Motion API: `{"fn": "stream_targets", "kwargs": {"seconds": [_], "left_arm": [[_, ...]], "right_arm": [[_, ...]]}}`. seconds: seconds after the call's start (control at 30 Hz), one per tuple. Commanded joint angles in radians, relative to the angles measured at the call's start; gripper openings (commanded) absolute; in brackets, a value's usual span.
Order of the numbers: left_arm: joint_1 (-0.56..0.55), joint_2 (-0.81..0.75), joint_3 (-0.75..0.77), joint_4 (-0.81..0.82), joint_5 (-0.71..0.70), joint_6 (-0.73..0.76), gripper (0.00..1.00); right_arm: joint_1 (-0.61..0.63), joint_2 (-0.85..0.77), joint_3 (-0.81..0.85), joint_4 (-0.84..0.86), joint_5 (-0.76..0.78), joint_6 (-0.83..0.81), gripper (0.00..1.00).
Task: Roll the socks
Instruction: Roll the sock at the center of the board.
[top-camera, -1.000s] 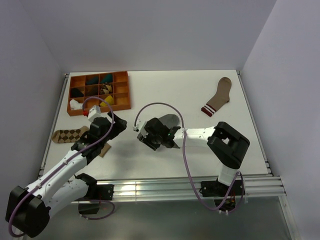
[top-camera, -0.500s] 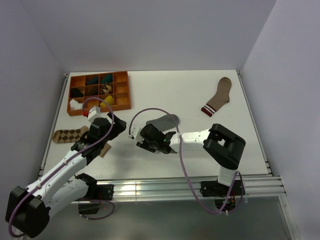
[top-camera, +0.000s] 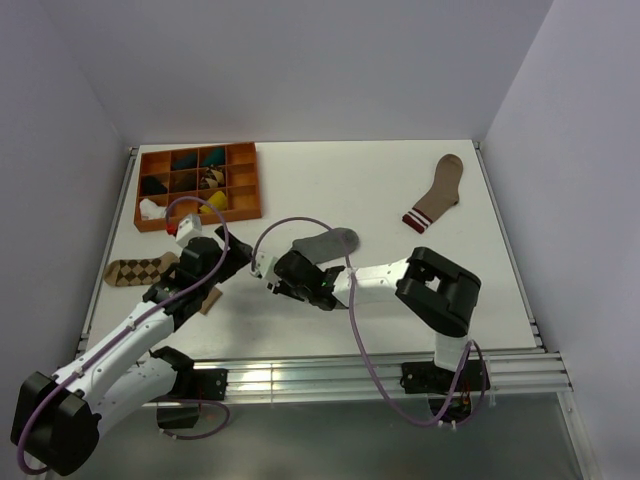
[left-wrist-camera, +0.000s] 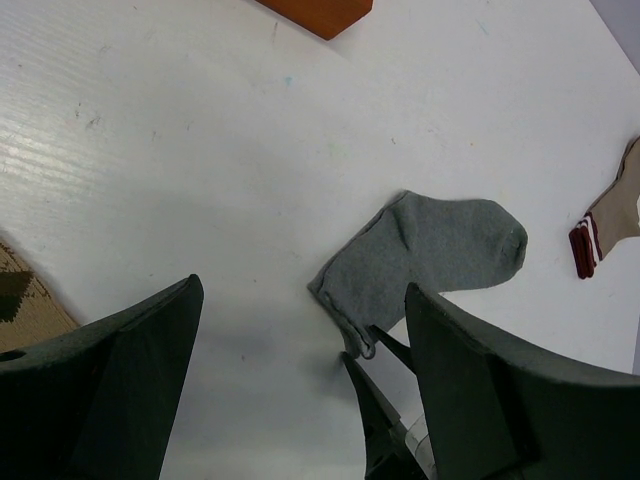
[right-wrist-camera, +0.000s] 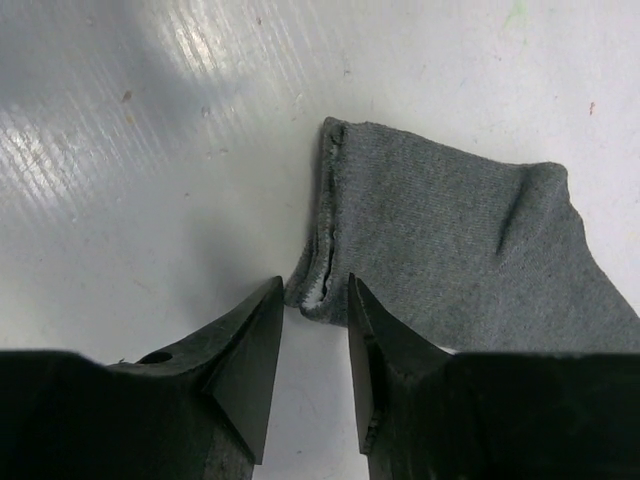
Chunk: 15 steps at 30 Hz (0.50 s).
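Observation:
The grey sock (top-camera: 328, 243) lies flat near the table's middle, its cuff toward the arms; it also shows in the left wrist view (left-wrist-camera: 430, 255) and the right wrist view (right-wrist-camera: 450, 240). My right gripper (top-camera: 288, 266) is low at the cuff end. Its jaws stand a narrow gap apart, the tips (right-wrist-camera: 315, 290) on either side of the cuff's near corner, not pinching it. Its fingers (left-wrist-camera: 375, 385) show in the left wrist view just below the cuff. My left gripper (top-camera: 235, 255) is wide open and empty (left-wrist-camera: 300, 290), left of the sock. No loose black or white sock shows.
An orange compartment tray (top-camera: 258, 180) at the back left holds several small bundles. A tan-and-brown diamond-patterned sock (top-camera: 140, 268) lies partly under my left arm. A brown sock with a striped cuff (top-camera: 435, 195) lies at the back right.
My right gripper has moved slightly left at the grey sock's cuff end, so more of the sock now shows. The left arm has barely moved.

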Motion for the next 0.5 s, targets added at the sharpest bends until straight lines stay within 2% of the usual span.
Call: {"fn": "stream_targets", "kwargs": {"seconds": [0.0,0.03,0.1,0.33,0.47], "left_arm": [[-0.002,-0.013,-0.006,0.019,-0.018,0.019,0.87],[-0.002,-0.013,-0.006,0.021,-0.018,0.019,0.87],[-0.002,-0.012,-0.009,0.024,-0.013,0.019,0.87],[-0.002,-0.004,-0.017,0.041,0.004,0.016,0.87],[-0.002,0.009,-0.017,0.053,0.017,0.017,0.87]], "right_arm": [[0.01,0.045,0.013,-0.019,0.024,-0.012,0.39],[0.011,0.049,0.015,-0.019,0.027,-0.012,0.35],[0.011,0.062,0.013,-0.017,0.039,-0.015,0.34],[0.013,0.078,0.006,0.001,0.05,-0.001,0.09],[0.011,0.069,-0.007,0.019,0.015,0.03,0.01]]}}
